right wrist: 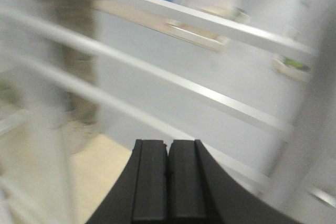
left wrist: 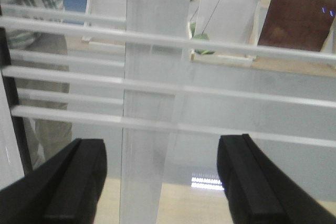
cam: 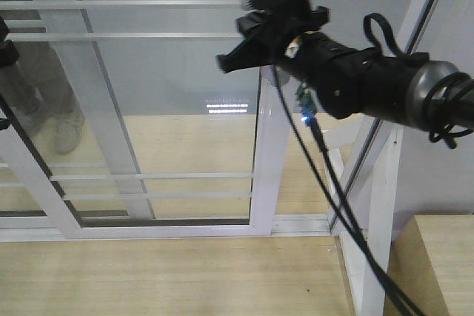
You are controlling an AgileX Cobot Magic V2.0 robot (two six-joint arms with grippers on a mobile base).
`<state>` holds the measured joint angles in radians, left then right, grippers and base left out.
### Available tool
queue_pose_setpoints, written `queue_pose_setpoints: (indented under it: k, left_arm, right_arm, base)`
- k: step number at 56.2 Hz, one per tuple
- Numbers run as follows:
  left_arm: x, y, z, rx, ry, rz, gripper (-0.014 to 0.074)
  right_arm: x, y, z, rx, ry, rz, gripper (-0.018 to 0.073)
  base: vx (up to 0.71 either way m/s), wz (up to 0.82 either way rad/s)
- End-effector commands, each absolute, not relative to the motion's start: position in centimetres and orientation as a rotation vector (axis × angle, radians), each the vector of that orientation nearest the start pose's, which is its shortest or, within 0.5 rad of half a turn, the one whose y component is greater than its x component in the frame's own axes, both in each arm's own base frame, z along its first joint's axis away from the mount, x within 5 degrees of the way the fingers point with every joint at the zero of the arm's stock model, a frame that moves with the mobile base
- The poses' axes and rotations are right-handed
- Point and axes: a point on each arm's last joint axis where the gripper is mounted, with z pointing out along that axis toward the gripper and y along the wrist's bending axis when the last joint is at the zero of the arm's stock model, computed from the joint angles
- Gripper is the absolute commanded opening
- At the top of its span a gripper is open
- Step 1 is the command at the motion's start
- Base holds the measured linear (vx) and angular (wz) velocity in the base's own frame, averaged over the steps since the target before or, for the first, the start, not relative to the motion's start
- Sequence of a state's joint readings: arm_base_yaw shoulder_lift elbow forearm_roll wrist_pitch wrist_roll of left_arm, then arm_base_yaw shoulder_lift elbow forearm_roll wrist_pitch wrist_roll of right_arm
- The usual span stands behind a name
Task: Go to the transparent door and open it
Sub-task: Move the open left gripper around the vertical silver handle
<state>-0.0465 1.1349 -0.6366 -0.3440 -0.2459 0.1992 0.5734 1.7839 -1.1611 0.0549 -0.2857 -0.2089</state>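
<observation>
Your right fingers point(right wrist: 152, 177) are pressed together on nothing and your left fingers point(left wrist: 73, 187) stand spread and empty, both facing the tall clear-glass sliding door in its glossy white frame with thin white horizontal bars point(cam: 185, 101). In the front view its upright white side rail point(cam: 268, 153), running 12 to 6 o'clock, lies just toward 3 o'clock of the right fingers, so the right arm point(cam: 370, 83) looks nearer.
</observation>
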Motion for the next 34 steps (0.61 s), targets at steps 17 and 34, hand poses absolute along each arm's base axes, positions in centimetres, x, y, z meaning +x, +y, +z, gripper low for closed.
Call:
queue_pose_setpoints:
  k: [17,34]
  left_arm:
    - [24.7,-0.6,31.3,-0.133,1.690,-0.070,0.0565]
    - [25.1,-2.7,30.5,0.026,1.731,-0.076,0.0560]
  right_arm:
    - [32.8,22.9,30.4,-0.712,1.557,0.270,-0.0009]
    - [31.7,15.7,32.7,-0.520,1.575,0.195,-0.0009]
  base:
    - [0.00,0.00]
    - [0.00,0.00]
